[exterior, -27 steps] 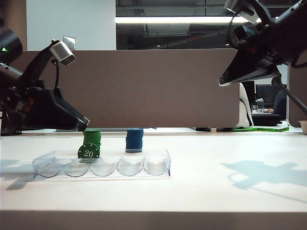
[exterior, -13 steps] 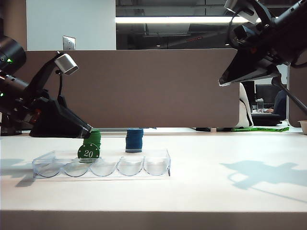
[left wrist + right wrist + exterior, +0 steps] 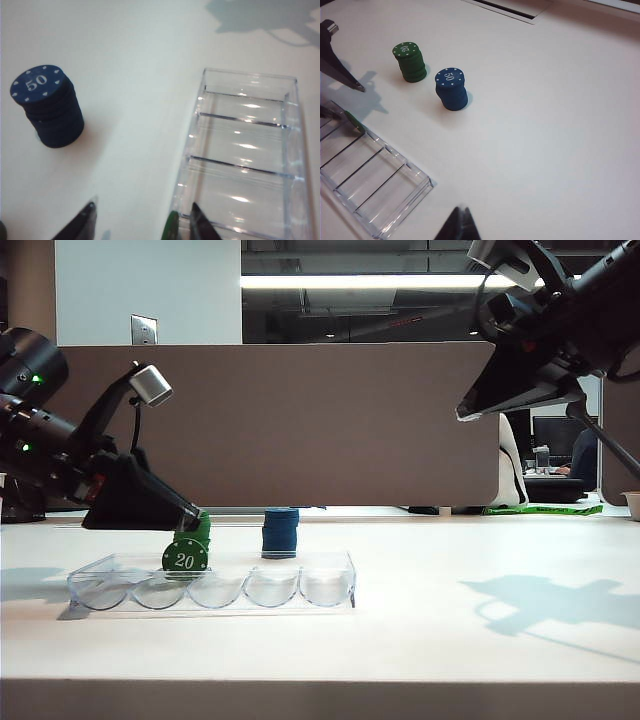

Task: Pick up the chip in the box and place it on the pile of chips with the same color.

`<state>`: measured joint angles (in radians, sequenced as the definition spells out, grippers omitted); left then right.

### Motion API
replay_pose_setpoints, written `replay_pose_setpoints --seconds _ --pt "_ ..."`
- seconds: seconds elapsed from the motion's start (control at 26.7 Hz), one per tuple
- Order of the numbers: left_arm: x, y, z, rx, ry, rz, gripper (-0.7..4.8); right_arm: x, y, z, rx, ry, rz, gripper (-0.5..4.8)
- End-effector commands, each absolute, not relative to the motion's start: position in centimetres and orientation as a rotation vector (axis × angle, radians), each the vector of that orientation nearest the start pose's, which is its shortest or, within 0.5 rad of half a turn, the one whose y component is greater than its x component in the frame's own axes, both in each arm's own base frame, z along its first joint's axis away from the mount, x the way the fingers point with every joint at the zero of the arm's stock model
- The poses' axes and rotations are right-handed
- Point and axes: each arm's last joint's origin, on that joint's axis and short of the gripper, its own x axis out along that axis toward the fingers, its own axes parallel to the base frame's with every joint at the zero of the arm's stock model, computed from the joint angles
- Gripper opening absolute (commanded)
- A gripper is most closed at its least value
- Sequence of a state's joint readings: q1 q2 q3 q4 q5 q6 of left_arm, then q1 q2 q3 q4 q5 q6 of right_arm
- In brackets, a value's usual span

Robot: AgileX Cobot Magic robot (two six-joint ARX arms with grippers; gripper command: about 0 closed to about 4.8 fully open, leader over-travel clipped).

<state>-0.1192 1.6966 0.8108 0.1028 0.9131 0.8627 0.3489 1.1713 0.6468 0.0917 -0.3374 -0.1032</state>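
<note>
Currently left gripper [image 3: 142, 222] jaws spread, straddling chip [image 3: 185, 559] standing on edge in box [image 3: 330, 585] | right gripper [image 3: 480, 405] raised well clear, jaws seemingly pressed together | risk: off-centre closure tips chip flat or nudges box; green pile [image 3: 200, 530] close behind could topple.

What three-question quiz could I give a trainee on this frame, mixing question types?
1. True or false: the green chip stands on edge in the clear box.
2. Which gripper is down beside that chip? A) left gripper B) right gripper
3. What number is printed on top of the blue stack?

Key:
1. True; its "20" face looks toward the exterior camera.
2. A. Its jaws are open, fingertips either side of the chip's rim in the left wrist view; the right gripper hangs high, away from the box.
3. 50. The green pile shows 20.
</note>
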Motion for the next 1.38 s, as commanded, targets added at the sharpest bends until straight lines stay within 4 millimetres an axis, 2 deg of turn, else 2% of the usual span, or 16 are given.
replay_pose_setpoints --seconds 0.04,1.01,1.2,1.38 --pt "31.1 -6.1 15.7 0.410 0.267 -1.234 2.37 22.8 9.3 23.9 -0.101 0.387 0.704 -0.05" --pt "31.0 -5.9 14.1 0.443 0.391 -1.190 2.36 22.8 9.3 23.9 -0.101 0.388 0.704 -0.05" --pt "31.0 -5.9 13.5 0.430 0.407 -1.199 2.08 22.8 9.3 23.9 -0.101 0.388 0.704 -0.05" --pt "31.1 -5.9 13.5 0.434 0.395 -1.198 2.08 22.8 9.3 23.9 -0.101 0.394 0.704 -0.05"
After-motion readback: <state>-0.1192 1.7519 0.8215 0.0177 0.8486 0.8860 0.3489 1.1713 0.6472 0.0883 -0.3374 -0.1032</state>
